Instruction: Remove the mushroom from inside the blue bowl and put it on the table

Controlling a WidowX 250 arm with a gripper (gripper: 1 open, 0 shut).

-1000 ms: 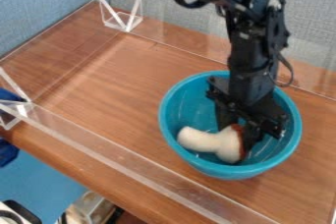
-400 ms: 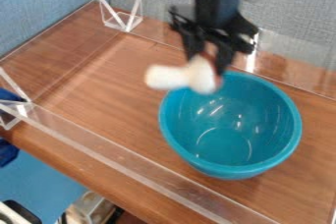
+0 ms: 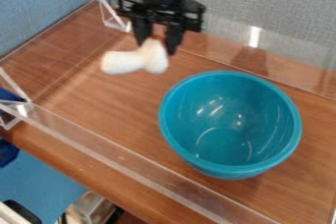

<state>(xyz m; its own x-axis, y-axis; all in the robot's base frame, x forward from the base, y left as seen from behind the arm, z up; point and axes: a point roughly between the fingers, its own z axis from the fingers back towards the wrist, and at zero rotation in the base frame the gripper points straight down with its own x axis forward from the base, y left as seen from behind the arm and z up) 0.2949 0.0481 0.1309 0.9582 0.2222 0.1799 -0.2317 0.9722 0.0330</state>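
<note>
Brown wood-grain bench (image 3: 92, 90) with a low clear wall fills the view. Above its far side the end effector (image 3: 159, 43) points down, clamped on the mushroom (image 3: 136, 61), which hangs blurred in the air, cream stem out to the left. Well apart, at the right, the blue bowl (image 3: 231, 123) sits upright, with nothing inside.
</note>
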